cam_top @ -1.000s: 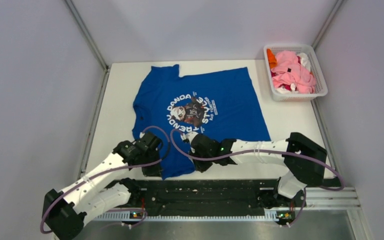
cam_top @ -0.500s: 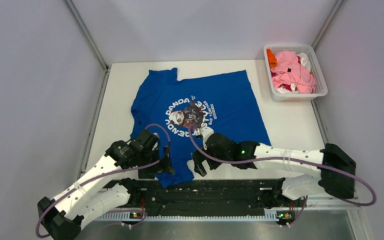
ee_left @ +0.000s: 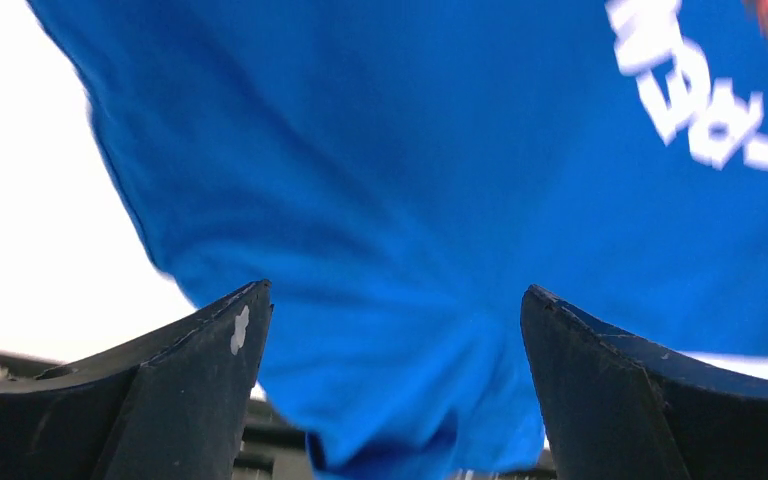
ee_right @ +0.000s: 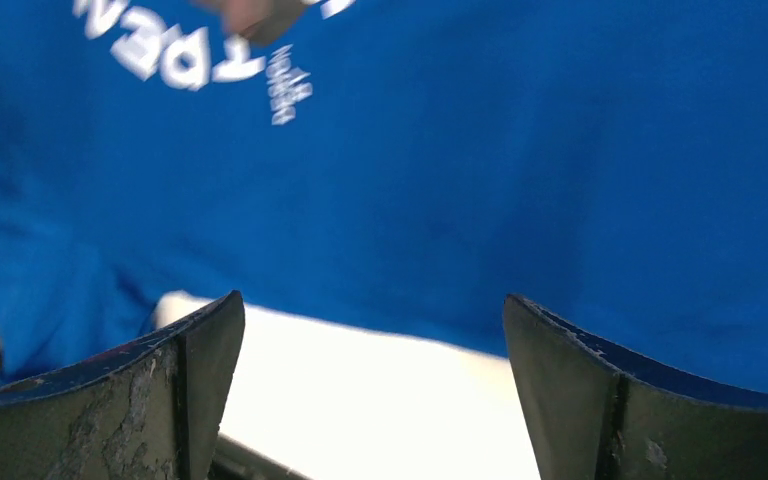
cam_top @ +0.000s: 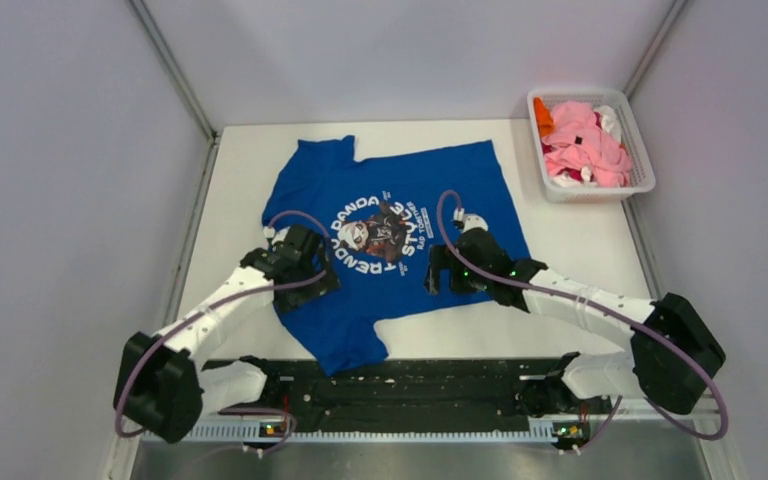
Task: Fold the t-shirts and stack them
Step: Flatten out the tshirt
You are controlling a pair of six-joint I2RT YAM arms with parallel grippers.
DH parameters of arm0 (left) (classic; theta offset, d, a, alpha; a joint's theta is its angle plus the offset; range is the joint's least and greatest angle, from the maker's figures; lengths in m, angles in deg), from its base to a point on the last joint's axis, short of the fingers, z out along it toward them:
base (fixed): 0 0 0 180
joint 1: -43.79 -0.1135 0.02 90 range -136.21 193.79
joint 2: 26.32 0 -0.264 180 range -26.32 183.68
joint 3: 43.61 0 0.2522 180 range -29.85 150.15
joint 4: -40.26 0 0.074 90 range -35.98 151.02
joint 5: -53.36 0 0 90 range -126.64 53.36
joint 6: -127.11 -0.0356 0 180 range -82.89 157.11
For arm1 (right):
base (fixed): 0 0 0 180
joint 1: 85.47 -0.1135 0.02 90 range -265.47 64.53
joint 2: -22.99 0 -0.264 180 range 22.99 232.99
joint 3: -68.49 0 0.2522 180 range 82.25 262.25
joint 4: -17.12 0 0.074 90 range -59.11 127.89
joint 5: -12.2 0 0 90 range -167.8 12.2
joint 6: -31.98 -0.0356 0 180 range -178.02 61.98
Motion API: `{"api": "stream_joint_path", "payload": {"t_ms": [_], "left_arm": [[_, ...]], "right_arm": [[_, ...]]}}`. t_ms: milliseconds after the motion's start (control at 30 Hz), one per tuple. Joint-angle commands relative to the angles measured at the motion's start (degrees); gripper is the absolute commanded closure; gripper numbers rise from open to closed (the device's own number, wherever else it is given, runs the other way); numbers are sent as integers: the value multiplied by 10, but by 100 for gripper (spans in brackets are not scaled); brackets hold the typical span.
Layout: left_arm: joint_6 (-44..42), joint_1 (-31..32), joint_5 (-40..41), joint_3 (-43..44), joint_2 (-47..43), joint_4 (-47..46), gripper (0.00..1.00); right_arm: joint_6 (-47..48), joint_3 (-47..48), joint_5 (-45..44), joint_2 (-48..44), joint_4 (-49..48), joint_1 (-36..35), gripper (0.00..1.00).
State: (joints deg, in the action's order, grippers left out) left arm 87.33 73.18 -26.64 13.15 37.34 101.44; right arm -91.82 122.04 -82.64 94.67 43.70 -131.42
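Note:
A royal blue t-shirt [cam_top: 460, 200] with a white round panda print lies spread flat on the white table [cam_top: 580, 260], one sleeve reaching the near edge. My left gripper [cam_top: 310, 285] hovers open over the shirt's left part; in the left wrist view blue cloth [ee_left: 410, 150] fills the space beyond the open left gripper [ee_left: 395, 300], untouched. My right gripper [cam_top: 440, 278] hovers open over the shirt's right part. The right wrist view shows the blue t-shirt [ee_right: 510, 150] and bare table beyond the open right gripper [ee_right: 372, 310]. Pink t-shirts [cam_top: 585, 145] and an orange one [cam_top: 543, 115] lie in the basket.
A white lattice basket [cam_top: 592, 193] stands at the table's far right corner, heaped with shirts. Grey walls close in the table on the left, right and back. A black rail [cam_top: 410, 385] with the arm bases runs along the near edge.
Both grippers opened and let go of the blue shirt's near edge, then moved away from the near edge and out over the shirt. The shirt now lies flat.

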Motion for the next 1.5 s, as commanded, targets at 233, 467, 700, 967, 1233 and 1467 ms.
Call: {"api": "stream_joint_path", "payload": {"t_ms": [233,467,700,967,1233,1467], "left_arm": [[-77,-167,24,109,200,-183,1],[-106,-217,-4,255,356,-189,1],[-133,-240,-63,431,544,-106,1],[-142,-258,-62,620,679,-43,1],[-183,-272,-97,818,775,-44,1],[-199,-271,-128,777,666,-41,1]], "right_arm": [[24,69,-141,105,-22,136,1],[85,176,-119,228,-53,192,1],[91,249,-86,331,-68,218,2],[91,276,-56,381,-72,249,2],[111,343,-28,423,-79,280,1],[166,345,73,347,-102,278,1]]}}
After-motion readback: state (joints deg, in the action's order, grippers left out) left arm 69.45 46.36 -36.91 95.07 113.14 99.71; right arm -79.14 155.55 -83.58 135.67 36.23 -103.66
